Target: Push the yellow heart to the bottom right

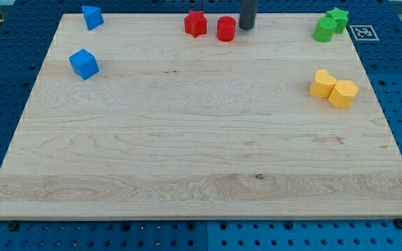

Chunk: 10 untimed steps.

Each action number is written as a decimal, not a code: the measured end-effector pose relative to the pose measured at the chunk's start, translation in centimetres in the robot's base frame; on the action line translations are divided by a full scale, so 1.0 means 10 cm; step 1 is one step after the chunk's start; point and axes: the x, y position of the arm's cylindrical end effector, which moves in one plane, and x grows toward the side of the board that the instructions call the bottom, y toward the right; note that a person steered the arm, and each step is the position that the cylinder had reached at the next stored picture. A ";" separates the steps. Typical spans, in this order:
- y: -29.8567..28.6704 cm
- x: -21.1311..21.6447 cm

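Observation:
The yellow heart (322, 83) lies near the board's right edge, about a third of the way down. A yellow hexagon block (343, 93) touches it on its lower right. My tip (246, 27) is at the view's top, just right of the red cylinder (226, 29). It is well up and to the left of the yellow heart, far apart from it.
A red star (195, 24) sits left of the red cylinder. A green cylinder (324, 30) and green star (338, 19) are at the top right. Two blue blocks (92, 17) (84, 63) are at the top left. The wooden board (187, 160) lies on a blue pegboard.

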 end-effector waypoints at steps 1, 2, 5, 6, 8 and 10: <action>0.26 0.60; 0.45 0.94; 0.99 1.30; 1.29 1.30; 1.59 1.34; 1.09 1.50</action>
